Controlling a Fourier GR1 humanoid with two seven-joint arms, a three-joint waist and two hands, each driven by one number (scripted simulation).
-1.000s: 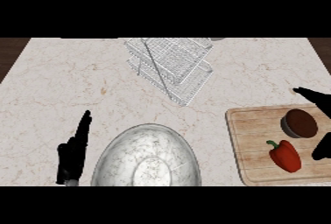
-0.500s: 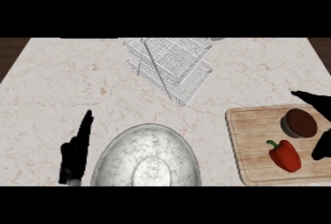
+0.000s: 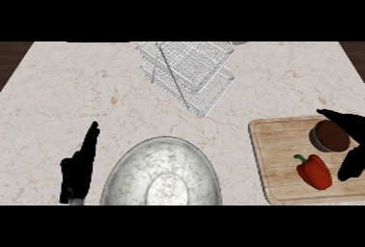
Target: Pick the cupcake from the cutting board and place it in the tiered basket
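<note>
Flanking cupcake [image 3: 332, 136], open right robot hand [image 3: 351, 144]; red pepper [image 3: 314, 171] just beside.

Marble counter [image 3: 78, 91] bears basket [image 3: 189, 70], bowl [image 3: 160, 173], cutting board [image 3: 285, 159]

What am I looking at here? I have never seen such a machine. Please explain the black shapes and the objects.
The view looks steeply down from a humanoid robot's head onto a marble counter. The black shapes are its hands. The left hand rests open beside a metal bowl. The right hand is open around a brown cupcake without gripping it. The cupcake sits on a wooden cutting board with a red pepper. A wire tiered basket stands at the back.
</note>
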